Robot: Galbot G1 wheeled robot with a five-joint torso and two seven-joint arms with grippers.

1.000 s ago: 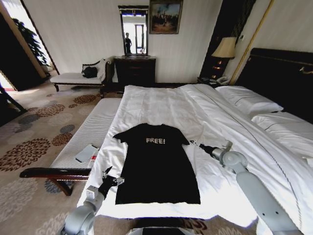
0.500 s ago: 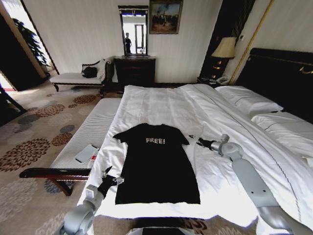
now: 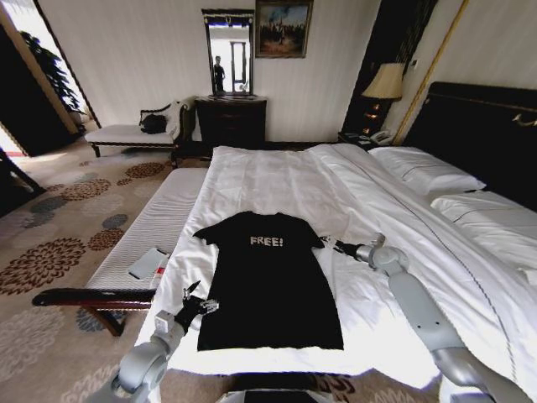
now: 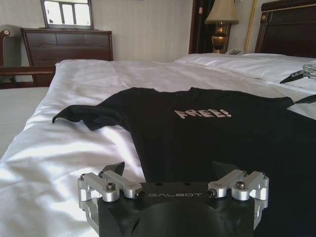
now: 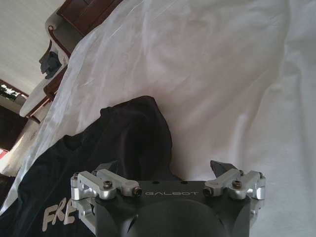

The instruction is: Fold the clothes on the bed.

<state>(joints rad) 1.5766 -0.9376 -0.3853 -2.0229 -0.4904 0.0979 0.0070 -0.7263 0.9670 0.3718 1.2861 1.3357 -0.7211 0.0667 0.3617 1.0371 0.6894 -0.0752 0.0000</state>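
Lying flat on the bed's (image 3: 277, 180) wrinkled sheet, the soft T-shirt (image 3: 270, 285) sits between released left pincer (image 3: 195, 299) and right pincer (image 3: 329, 243).

bench (image 3: 159, 222), grey slab (image 3: 148, 263), lamp (image 3: 385, 84)

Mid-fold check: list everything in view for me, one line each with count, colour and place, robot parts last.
T-shirt: one, black with white FREE! lettering, flat on the bed's near end.
Bed: one, white sheets, dark headboard at the right.
Pillows: two, white, by the headboard.
Bench: one, white cushion, dark legs, along the bed's left side.
Phone-like slab: one, grey, on the bench.
Dresser: one, dark wood, far wall, mirror above.
Lamp: one, beige shade, beside the headboard.
Left gripper: open, at the shirt's lower left hem.
Right gripper: open, beside the shirt's right sleeve.
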